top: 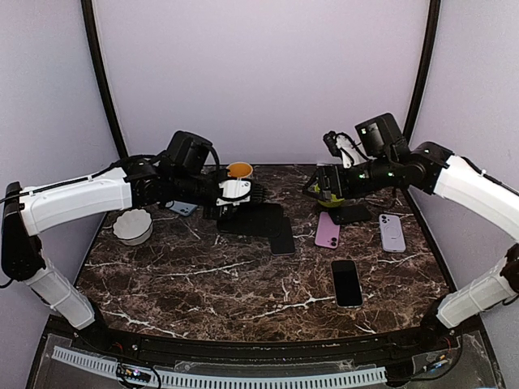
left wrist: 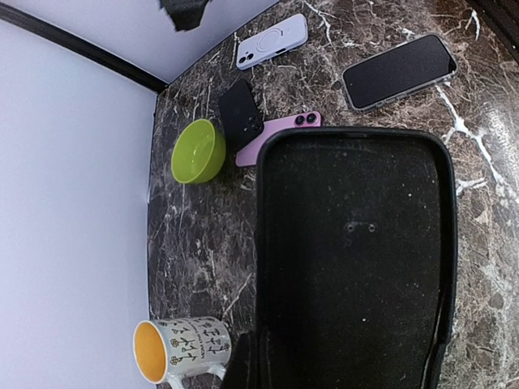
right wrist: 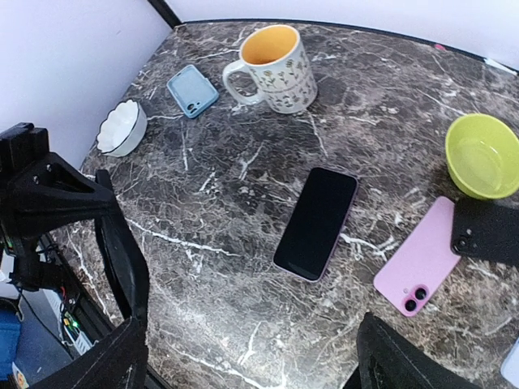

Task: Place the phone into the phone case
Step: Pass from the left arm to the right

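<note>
My left gripper point(top: 247, 197) is shut on the edge of a large black phone case point(top: 253, 219) and holds it above the table. The case's open side point(left wrist: 357, 259) fills the left wrist view. A dark-screened phone point(top: 282, 239) lies flat just right of the case and also shows in the right wrist view point(right wrist: 316, 223). A second dark-screened phone point(top: 347, 283) lies nearer the front and shows in the left wrist view point(left wrist: 397, 71). My right gripper point(top: 326, 185) is open and empty at the back right, with its fingers point(right wrist: 126, 275) wide apart above the table.
A pink phone point(top: 328, 229) lies face down. Around it are a small black case point(top: 350, 213), a lilac case point(top: 392, 232) and a green bowl point(right wrist: 485, 156). An orange-lined mug point(top: 239, 170), a blue case point(top: 182, 208) and a white bowl point(top: 133, 227) are at the back left.
</note>
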Available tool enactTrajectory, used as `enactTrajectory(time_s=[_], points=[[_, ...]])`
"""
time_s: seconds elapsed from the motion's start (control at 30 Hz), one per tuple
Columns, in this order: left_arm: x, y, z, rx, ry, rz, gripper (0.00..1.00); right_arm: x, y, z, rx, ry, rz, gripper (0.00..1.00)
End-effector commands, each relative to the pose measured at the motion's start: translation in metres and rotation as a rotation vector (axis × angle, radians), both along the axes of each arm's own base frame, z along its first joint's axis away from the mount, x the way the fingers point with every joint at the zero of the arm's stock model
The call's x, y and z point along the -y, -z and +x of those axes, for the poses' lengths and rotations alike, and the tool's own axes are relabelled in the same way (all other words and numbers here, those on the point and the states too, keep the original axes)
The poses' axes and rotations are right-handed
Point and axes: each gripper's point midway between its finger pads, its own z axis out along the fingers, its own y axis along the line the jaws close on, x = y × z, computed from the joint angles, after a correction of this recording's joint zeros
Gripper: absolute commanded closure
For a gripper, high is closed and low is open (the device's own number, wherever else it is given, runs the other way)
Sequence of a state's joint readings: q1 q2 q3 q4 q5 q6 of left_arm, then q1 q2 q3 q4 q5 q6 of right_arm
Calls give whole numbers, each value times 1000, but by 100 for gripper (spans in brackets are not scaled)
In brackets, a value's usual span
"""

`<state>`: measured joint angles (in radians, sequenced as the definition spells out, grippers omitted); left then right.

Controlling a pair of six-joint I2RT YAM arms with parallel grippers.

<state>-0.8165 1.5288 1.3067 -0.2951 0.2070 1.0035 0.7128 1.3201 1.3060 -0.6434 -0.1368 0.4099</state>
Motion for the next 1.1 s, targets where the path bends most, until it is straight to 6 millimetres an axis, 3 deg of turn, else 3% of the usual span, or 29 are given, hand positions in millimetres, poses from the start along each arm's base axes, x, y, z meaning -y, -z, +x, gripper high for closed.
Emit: enactTrajectory(time_s=[0.0, 0.3, 0.63, 0.73, 0.97, 1.07], points=[[1, -15, -5, 108, 14, 47, 100, -36, -10, -7, 38, -139, 27, 12], [11, -13, -14, 123, 42, 54, 100, -76, 0, -25, 40, -302, 61, 23], [14, -13, -15, 146, 46, 52, 100, -95, 23, -29, -8, -371, 59, 31], [14, -14, -15, 159, 47, 48, 100, -100, 27, -33, -29, -400, 72, 44], [13, -13, -14, 168, 42, 48, 100, -107, 24, -42, -33, -452, 111, 96], [14, -13, -13, 176, 36, 44, 100, -104, 21, -42, -22, -447, 109, 100]])
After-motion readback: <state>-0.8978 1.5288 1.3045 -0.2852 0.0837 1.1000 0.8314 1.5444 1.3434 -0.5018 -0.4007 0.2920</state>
